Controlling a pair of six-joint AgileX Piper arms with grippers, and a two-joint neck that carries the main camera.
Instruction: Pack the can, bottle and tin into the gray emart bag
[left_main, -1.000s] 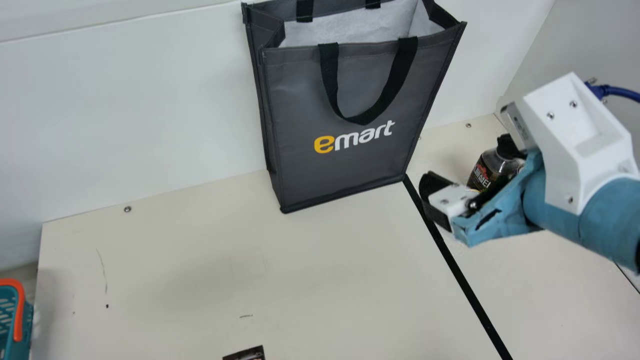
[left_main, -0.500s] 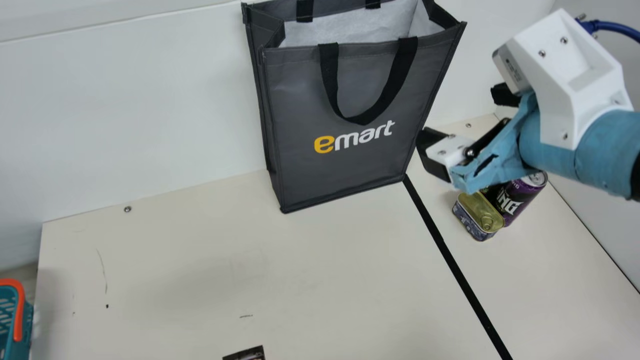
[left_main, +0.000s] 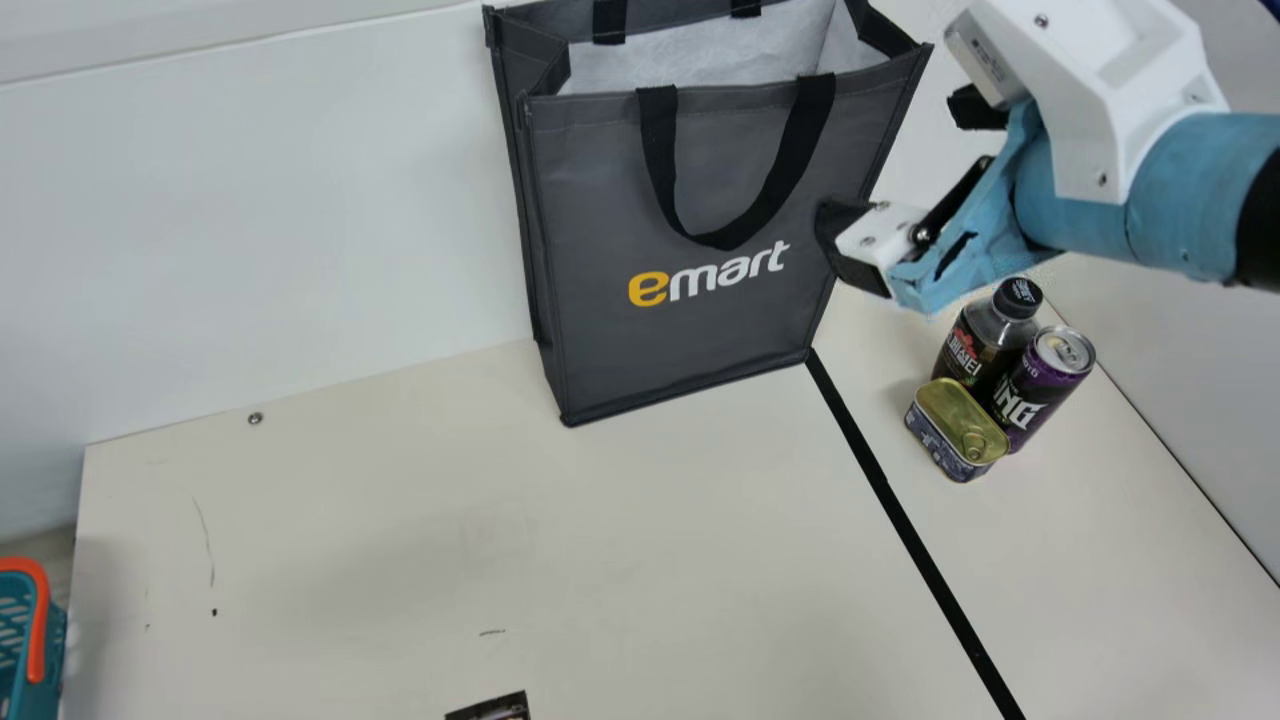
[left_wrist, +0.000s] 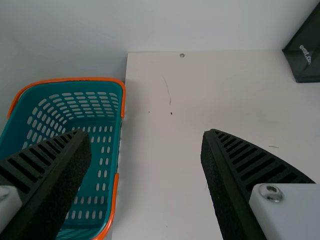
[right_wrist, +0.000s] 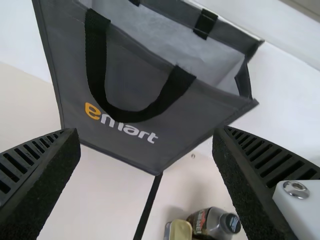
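Note:
The gray emart bag (left_main: 700, 190) stands upright against the back wall, its top open. Right of it, my right gripper (left_main: 895, 165) is raised off the table with its fingers apart. Below that gripper the dark bottle (left_main: 985, 340), purple can (left_main: 1040, 385) and gold-lidded tin (left_main: 957, 428) stand close together on the table. In the right wrist view, the bag (right_wrist: 135, 85), bottle (right_wrist: 212, 222) and tin (right_wrist: 179, 230) show beyond my open right gripper (right_wrist: 146, 137). In the left wrist view my left gripper (left_wrist: 146, 137) is open, nothing between its fingers.
A teal basket (left_wrist: 90, 84) with orange handles is at the table's left edge, partly below the left gripper. A small dark printed item (left_main: 495, 708) lies at the main view's bottom edge. Black tape (left_main: 910, 525) runs across the table from the bag.
My right gripper has risen away from the bottle and moved slightly left; its fingers were around the bottle's cap area earlier. Bottle, can and tin have come into clear sight; the bag has not moved.

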